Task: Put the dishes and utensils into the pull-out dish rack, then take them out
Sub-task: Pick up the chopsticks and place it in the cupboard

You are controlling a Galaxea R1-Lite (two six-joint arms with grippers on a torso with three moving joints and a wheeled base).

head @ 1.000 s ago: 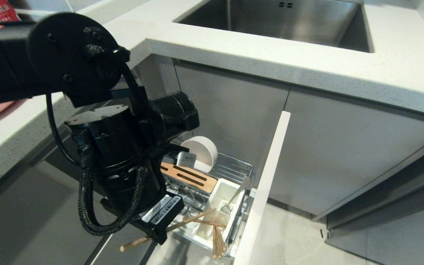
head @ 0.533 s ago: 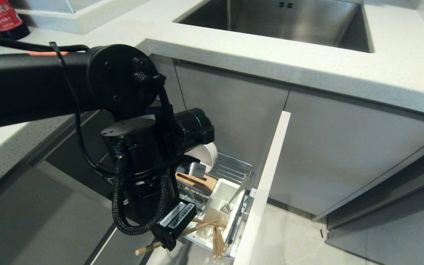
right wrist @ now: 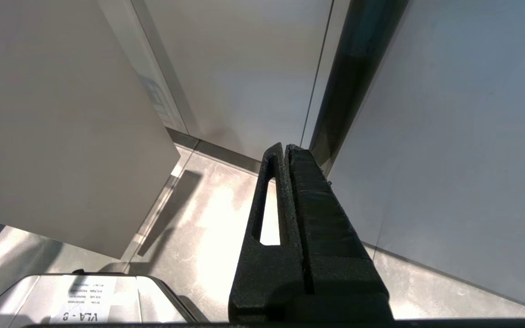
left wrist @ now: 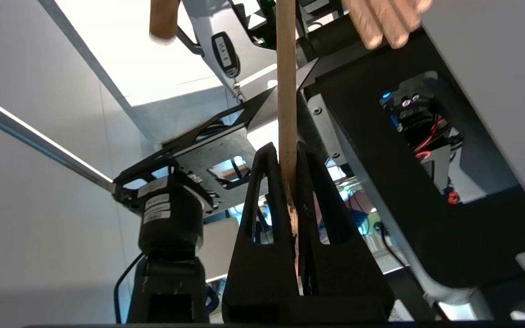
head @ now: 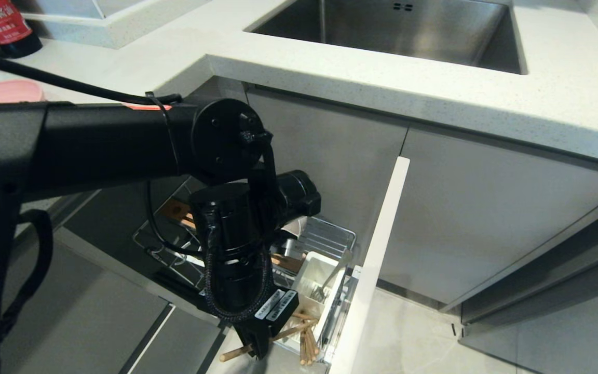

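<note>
Swinging over from the left, the left gripper (head: 257, 347), clamped shut on the chopsticks (head: 236, 354), now hangs beside the pull-out dish rack (head: 330, 236) utensil box (head: 313, 270), bowl seemingly racked, pink plate (head: 3, 92) on counter.

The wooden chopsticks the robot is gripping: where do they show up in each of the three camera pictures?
Head view: low, centre-left, the chopsticks slant across the pull-out dish rack's white utensil box, clamped in the left gripper.
Left wrist view: centre, one chopstick stands straight up out of the shut black fingers; a second tip shows near the upper edge.
Right wrist view: not in it.
Shared landmark: the left gripper itself.
</note>
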